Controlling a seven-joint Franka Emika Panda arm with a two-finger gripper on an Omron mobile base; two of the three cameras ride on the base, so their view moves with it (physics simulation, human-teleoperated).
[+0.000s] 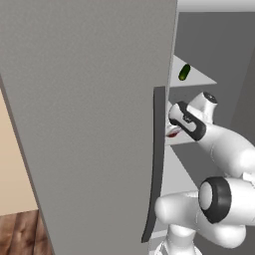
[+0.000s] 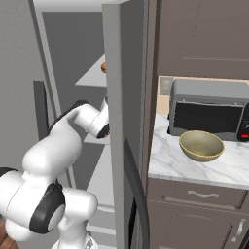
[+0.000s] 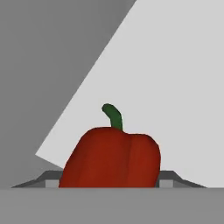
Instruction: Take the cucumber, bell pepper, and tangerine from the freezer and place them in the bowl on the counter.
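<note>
Your jaws [image 3: 109, 183] sit on either side of the bell pepper [image 3: 110, 157]: in the hand view a grey finger tip [image 3: 51, 183] shows at each flank of the red body, low down, with the pepper between them and its green stem pointing away from the hand. You cannot tell from here whether the pads already press the skin or stand just off it, so treat the grip as unconfirmed. To do this step well, close until the pepper is firmly pinched across its widest part, keep the hand level with the pale shelf [image 3: 175, 87] it rests on, then draw straight back out of the freezer [image 1: 89, 124] before turning. Mind the door edge and its dark handle [image 1: 157, 164] just beside the wrist.

Further out, the cucumber [image 1: 184, 72] lies on the shelf above the jaws, and the tangerine [image 2: 103, 67] peeks out on that same shelf. The bowl [image 2: 201, 145] waits well off to the right on the desk [image 2: 170, 160], in front of the microwave [image 2: 209, 109].

No brand, label or readable writing shows on anything.
</note>
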